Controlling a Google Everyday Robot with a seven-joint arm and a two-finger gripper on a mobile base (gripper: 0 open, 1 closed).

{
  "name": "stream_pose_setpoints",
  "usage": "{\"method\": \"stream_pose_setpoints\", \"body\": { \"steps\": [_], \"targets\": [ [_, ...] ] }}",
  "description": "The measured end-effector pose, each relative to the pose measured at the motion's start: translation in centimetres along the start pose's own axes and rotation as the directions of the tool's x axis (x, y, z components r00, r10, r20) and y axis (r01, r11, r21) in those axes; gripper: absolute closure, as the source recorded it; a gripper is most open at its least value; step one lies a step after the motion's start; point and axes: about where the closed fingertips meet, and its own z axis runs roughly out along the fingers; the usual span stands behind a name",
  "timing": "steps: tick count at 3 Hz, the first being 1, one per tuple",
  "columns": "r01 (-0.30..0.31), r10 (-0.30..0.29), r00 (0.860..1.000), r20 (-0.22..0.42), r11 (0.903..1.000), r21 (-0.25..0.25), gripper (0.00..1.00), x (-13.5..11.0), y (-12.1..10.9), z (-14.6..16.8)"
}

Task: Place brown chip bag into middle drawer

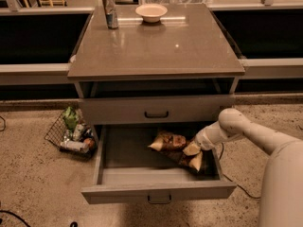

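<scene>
the gripper (193, 151) is low in the right side of the open middle drawer (158, 192), at the right end of the brown chip bag (170, 141) inside the tray.

The brown chip bag (169, 142) lies in the open middle drawer (158, 191), right of centre. The gripper (194, 149) reaches into the drawer, at the bag's right end.

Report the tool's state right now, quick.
The tool: down in the open middle drawer, at the right end of the brown chip bag; open or closed cannot be told.
</scene>
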Motion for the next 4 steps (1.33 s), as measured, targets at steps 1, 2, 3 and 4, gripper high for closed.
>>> {"method": "stream_pose_setpoints", "body": {
  "steps": [1, 2, 3, 4],
  "targets": [
    [-0.01, 0.01, 1.0, 0.006, 0.9999, -0.003, 0.58, -0.2, -0.5, 0.9],
    [0.0, 0.001, 0.999, 0.037, 0.9997, -0.024, 0.37, -0.7, 0.0, 1.1],
    [0.02, -0.017, 0.997, 0.072, 0.9991, -0.037, 0.13, -1.2, 0.6, 0.5],
    [0.031, -0.027, 0.992, 0.12, 0.999, -0.031, 0.0, -1.4, 1.7, -1.4]
  ]
}}
